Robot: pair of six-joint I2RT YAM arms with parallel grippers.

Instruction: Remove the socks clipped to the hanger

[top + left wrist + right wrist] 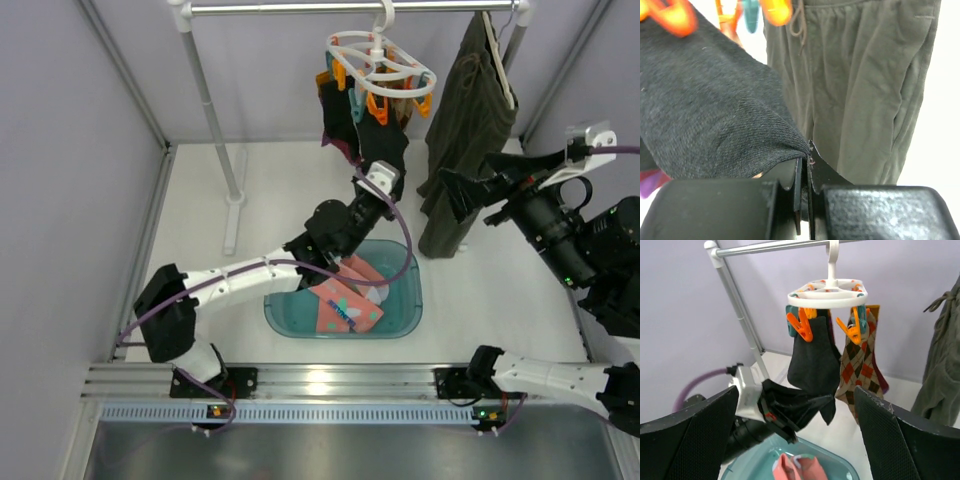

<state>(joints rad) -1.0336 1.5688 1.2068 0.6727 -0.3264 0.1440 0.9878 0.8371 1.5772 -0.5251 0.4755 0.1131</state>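
Observation:
The white ring hanger (pixel 380 62) with orange and teal clips hangs by its hook from the rail; it also shows in the right wrist view (pixel 829 294). A black sock (pixel 811 362) hangs from an orange clip, and an argyle sock (pixel 859 365) hangs behind it. My left gripper (pixel 806 156) is shut on the black sock's (pixel 705 110) lower edge, under the hanger (pixel 388 152). My right gripper (pixel 796 390) is open and empty, facing the hanger from the right (pixel 470 185). Pink dotted socks (pixel 345 305) lie in the basin.
A teal basin (pixel 412 310) sits on the floor below the hanger. A dark olive garment (pixel 465 130) hangs on a pale hanger just right of the socks, close behind the left gripper (pixel 865 90). The rack's upright pole (pixel 215 130) stands at the left.

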